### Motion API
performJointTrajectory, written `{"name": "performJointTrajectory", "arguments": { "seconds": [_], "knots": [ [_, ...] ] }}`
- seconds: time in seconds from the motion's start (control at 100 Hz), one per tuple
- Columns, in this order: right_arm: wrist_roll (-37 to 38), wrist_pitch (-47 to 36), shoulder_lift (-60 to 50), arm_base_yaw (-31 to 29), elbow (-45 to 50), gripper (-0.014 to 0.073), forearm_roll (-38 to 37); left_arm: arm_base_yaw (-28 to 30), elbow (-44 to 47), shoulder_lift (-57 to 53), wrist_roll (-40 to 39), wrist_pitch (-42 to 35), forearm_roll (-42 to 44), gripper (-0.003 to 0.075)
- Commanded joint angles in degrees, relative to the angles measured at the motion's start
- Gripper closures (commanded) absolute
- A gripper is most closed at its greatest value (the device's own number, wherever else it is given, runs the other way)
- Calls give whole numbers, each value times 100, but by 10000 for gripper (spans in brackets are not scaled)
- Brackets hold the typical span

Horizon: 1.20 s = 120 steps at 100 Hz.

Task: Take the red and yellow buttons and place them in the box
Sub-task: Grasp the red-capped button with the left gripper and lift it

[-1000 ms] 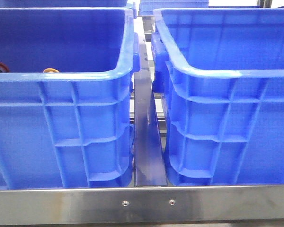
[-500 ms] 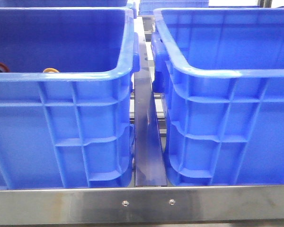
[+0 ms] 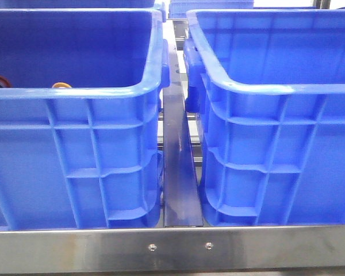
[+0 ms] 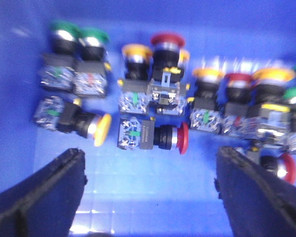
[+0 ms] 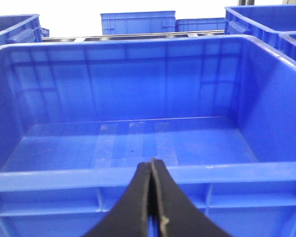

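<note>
Two blue crates stand side by side on the steel frame (image 3: 178, 248), w/ a narrow metal strip between them. The left crate (image 3: 75, 155) is the supply: the left wrist view shows its floor crowded w/ push buttons in red, yellow and green, some upright, some on their side.

The left gripper (image 4: 150, 190) hangs over this pile w/ jaws spread wide, nothing between them. It is opened like this, I think, so one button body fits between the pads on the way down. Nearest to the opening lie a red button (image 4: 163, 137) and a yellow button (image 4: 84, 126), both on their side, caps pointing to the same side, apart from each other. Lying flat, they give the dark body as a grasp place.

The right gripper (image 5: 151, 197) is pressed closed, empty, and waits in front of the box (image 5: 138, 128), which has no buttons inside; probably it stays out of the way so the drop zone is free.

No button is picked yet.
</note>
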Motion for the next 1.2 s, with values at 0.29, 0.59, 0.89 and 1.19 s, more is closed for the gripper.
{"name": "performJointTrajectory", "arguments": {
  "seconds": [0.29, 0.59, 0.89, 1.19],
  "knots": [
    [-24, -404, -122, 8, 30, 696, -50, -240, -1596, 1543, 54, 392, -50, 196],
    [-24, -404, -122, 8, 30, 696, -50, -240, -2181, 2618, 331, 360, 7, 198],
    [-24, -404, -122, 8, 30, 696, -50, -240, -2308, 3073, 331, 334, 52, 268],
    [-24, -404, -122, 8, 30, 696, -50, -240, -2308, 3053, 331, 249, 52, 567]
  ]
}}
